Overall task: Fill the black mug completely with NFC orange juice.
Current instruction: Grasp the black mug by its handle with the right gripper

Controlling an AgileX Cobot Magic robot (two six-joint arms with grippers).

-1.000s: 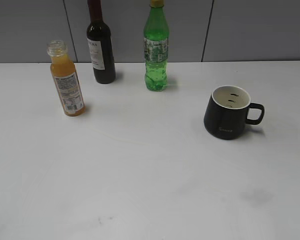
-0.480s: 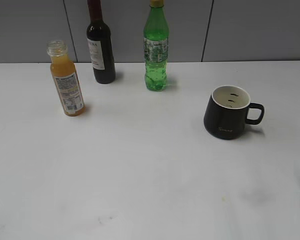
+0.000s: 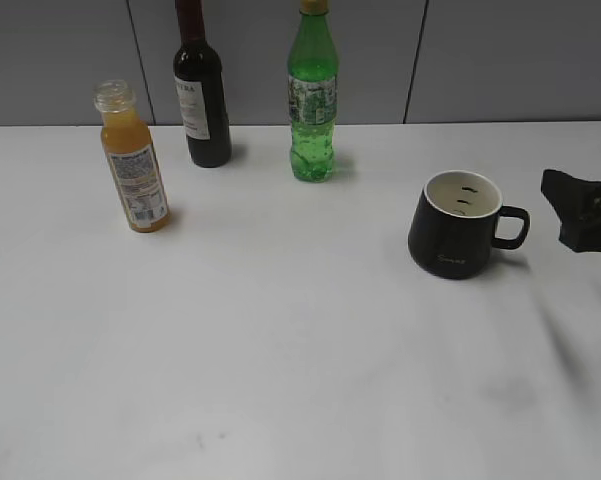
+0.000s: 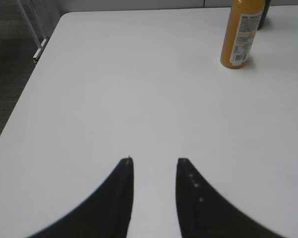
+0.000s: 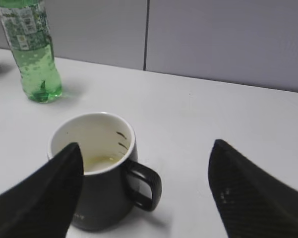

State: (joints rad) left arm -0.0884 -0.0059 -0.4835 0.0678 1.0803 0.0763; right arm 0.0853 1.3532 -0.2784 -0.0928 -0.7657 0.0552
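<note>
The right gripper (image 3: 586,212), jaws spread wide and empty, is newly seen beside the squat matte-black mug (image 3: 454,224), absent half a second ago. The uncapped slim orange juice bottle (image 3: 133,162) stands untouched far left; the left gripper (image 4: 153,171) is parted, empty. Pouring is judged unstarted.

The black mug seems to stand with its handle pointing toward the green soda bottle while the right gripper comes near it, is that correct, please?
Not quite: the black mug has its handle pointing away from the green soda bottle, toward the right gripper, as the exterior view shows. The rest holds; that gripper is open near the mug.
</note>
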